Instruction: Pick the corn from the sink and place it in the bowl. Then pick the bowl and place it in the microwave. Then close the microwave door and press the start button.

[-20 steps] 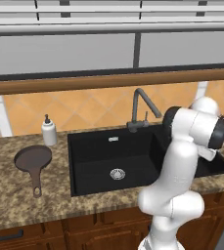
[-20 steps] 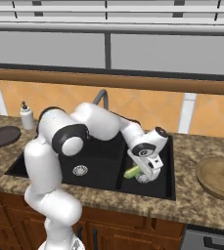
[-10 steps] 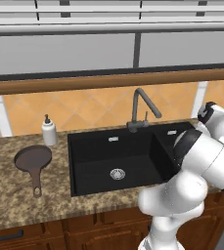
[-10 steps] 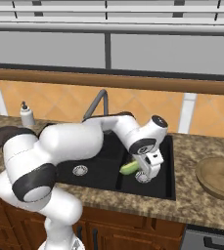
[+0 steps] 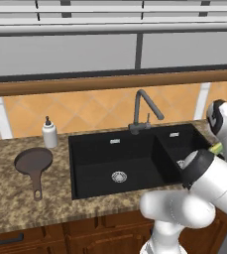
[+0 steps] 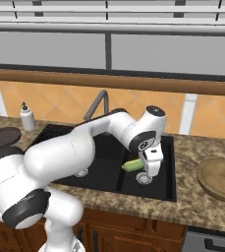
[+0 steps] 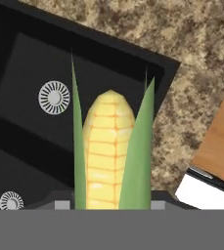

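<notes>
My gripper (image 6: 150, 168) is shut on the corn (image 6: 132, 165), a short yellow cob with green husk, and holds it just above the right basin of the black sink (image 6: 109, 174). From the hand, the corn (image 7: 109, 151) sticks out ahead, over the sink (image 7: 30, 122) and its round steel drain (image 7: 54, 97). A bit of the corn (image 5: 216, 148) peeks out behind my arm. The tan-brown bowl (image 6: 221, 178) sits on the counter to the right of the sink, apart from the gripper. The microwave and its door are out of view.
A grey gooseneck faucet (image 5: 143, 110) stands behind the sink. On the left counter are a dark frying pan (image 5: 32, 163) and a white soap bottle (image 5: 48, 134). Speckled granite counter (image 7: 182, 44) surrounds the sink. My own arm arches over the left basin.
The arm has swung its elbow out to the left and lower. The hand has turned and risen slightly, still with the corn in it.
</notes>
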{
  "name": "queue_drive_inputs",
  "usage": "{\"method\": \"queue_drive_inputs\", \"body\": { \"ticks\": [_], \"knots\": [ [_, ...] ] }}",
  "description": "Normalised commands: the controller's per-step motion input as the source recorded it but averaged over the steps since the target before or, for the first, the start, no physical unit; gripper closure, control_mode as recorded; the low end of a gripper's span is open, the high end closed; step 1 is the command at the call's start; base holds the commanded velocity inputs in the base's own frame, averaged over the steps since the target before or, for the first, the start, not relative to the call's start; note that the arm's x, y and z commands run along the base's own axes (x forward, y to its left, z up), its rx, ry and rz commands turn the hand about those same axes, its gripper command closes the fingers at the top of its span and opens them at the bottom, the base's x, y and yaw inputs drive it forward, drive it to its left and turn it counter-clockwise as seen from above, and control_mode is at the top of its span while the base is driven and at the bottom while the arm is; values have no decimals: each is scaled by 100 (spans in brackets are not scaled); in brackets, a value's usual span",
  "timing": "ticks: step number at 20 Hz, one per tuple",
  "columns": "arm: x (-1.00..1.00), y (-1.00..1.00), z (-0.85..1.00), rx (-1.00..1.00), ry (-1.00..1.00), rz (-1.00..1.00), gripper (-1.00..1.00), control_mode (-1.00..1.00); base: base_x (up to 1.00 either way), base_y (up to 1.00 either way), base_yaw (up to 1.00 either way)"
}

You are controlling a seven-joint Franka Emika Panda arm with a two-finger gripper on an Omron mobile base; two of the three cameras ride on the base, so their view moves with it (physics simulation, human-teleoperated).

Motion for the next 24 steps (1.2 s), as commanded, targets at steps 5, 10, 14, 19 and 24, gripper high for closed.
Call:
{"method": "queue_drive_inputs", "body": {
  "ticks": [5,10,14,19,24],
  "knots": [
    [-22,-58,61,0,12,-24,100,-100,0,0,0],
    [-16,-63,53,-3,7,-21,100,-100,0,0,0],
    [-12,-48,13,-14,0,-18,100,-100,0,0,0],
    [-5,-55,0,-14,0,-8,100,-100,0,0,0],
    [-8,-56,4,-11,0,-4,100,-100,0,0,0]
  ]
}}
